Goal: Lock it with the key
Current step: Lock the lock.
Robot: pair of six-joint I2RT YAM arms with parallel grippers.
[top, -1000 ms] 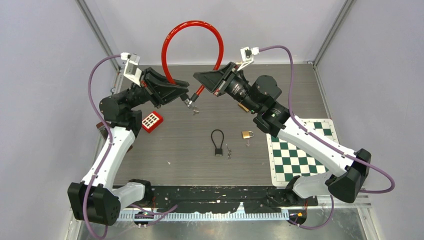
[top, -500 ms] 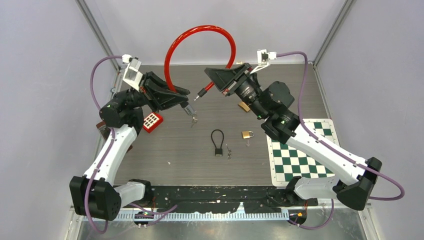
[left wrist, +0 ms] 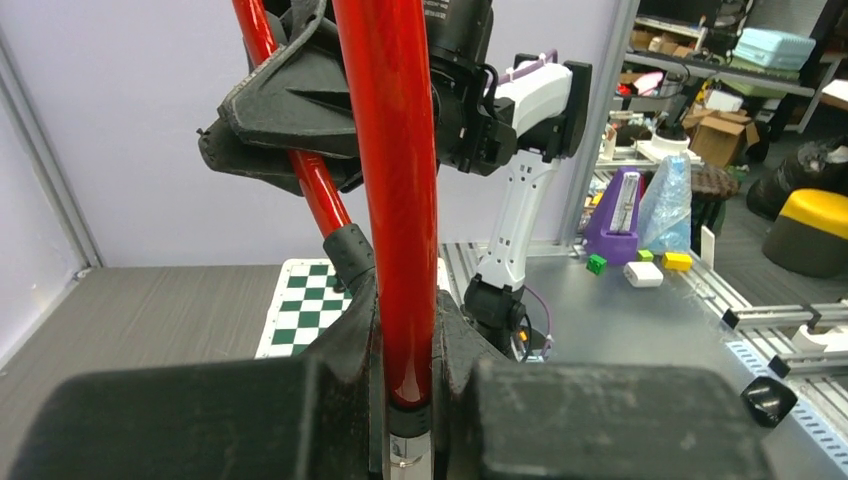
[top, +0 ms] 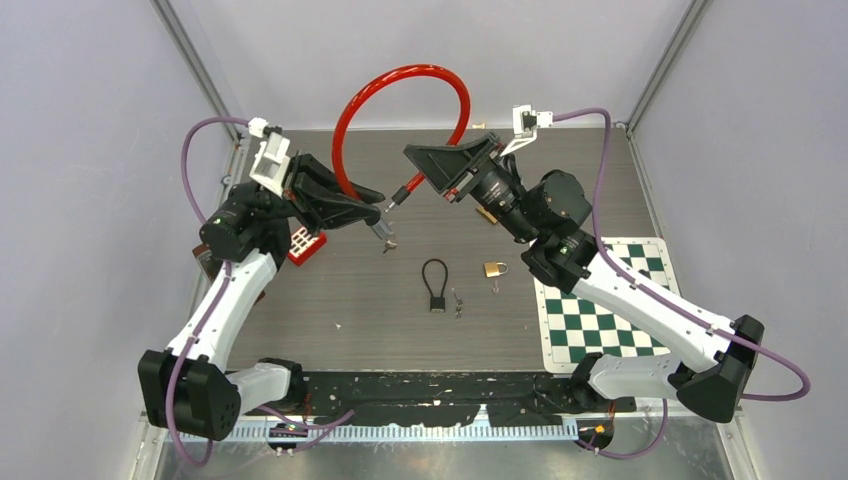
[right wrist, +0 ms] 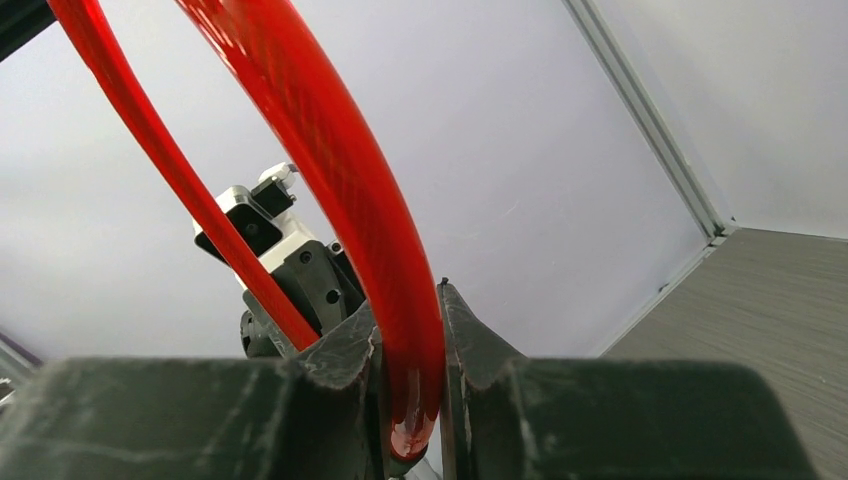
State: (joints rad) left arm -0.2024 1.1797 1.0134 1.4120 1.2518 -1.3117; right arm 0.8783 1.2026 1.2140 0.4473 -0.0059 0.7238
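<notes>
A red cable lock (top: 400,75) arches high between both arms. My left gripper (top: 372,212) is shut on one end, where the red cable (left wrist: 400,250) runs down between the fingers to a black collar and a silver piece. A small bunch of keys (top: 387,241) hangs just below it. My right gripper (top: 428,172) is shut on the other end (right wrist: 405,330). That end's black-sleeved pin tip (top: 402,191) sticks out toward the left gripper, a short gap away. Whether a key sits in the lock is hidden.
On the table lie a small black cable padlock (top: 435,285), loose keys (top: 458,303) and a brass padlock (top: 494,268). A red box (top: 305,243) sits under the left arm. A green chessboard mat (top: 598,305) lies at the right.
The right gripper shifted slightly to the right with its cable end, pulling the pin tip away from the left gripper. The loop widened, and the left arm shifted slightly back.
</notes>
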